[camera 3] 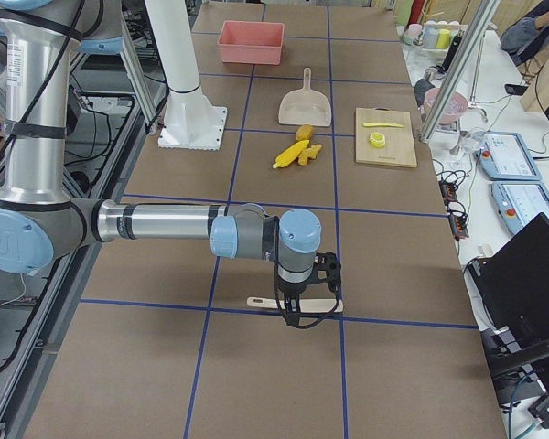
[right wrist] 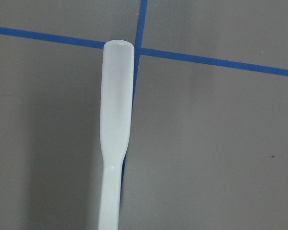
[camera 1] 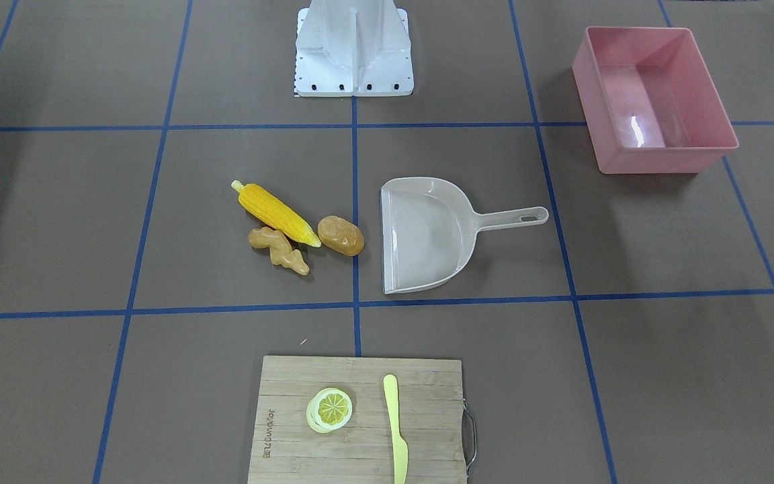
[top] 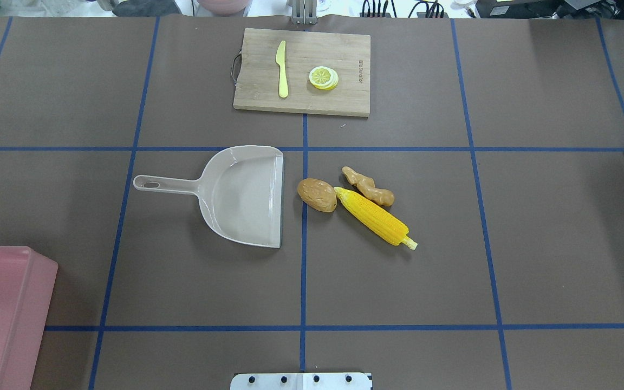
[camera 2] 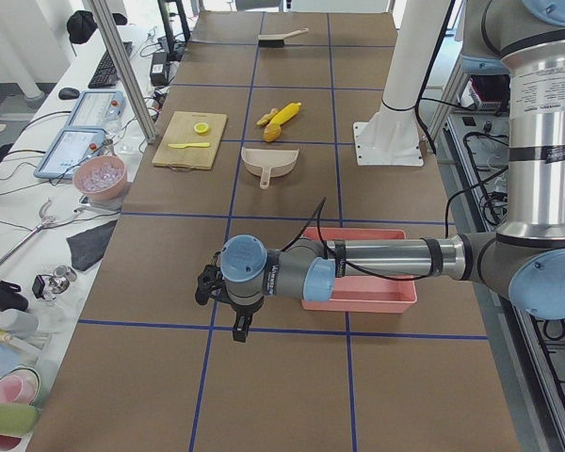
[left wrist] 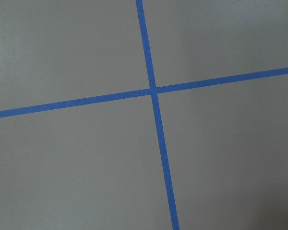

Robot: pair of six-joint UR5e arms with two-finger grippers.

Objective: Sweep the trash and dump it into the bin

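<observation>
Alignment matters most for this step, which I judge to be the pick-up of the brush. The right end effector hangs over the brush, which lies flat on the table at the end on the robot's right. Its wrist camera looks straight down on the pale handle, but the fingers do not show there; the end effector is open. To do it well, the fingers should come down on both sides of the narrow part of the handle, not on the wider rounded end. They should close square to it, so that the bristles can later run level on the table. The handle looks thin and smooth and lies low, so a shallow grip may slip.

The trash is well apart from this end effector, in the middle of the table. The ginger root lies against one side of the corn cob, and the potato is at its tip. The potato lies just beside the open mouth of the dustpan, which faces the three pieces. The pink bin stands further off, on the robot's left side, and appears empty. The left end effector hovers near the bin over a crossing of blue tape lines. It is also open.
</observation>
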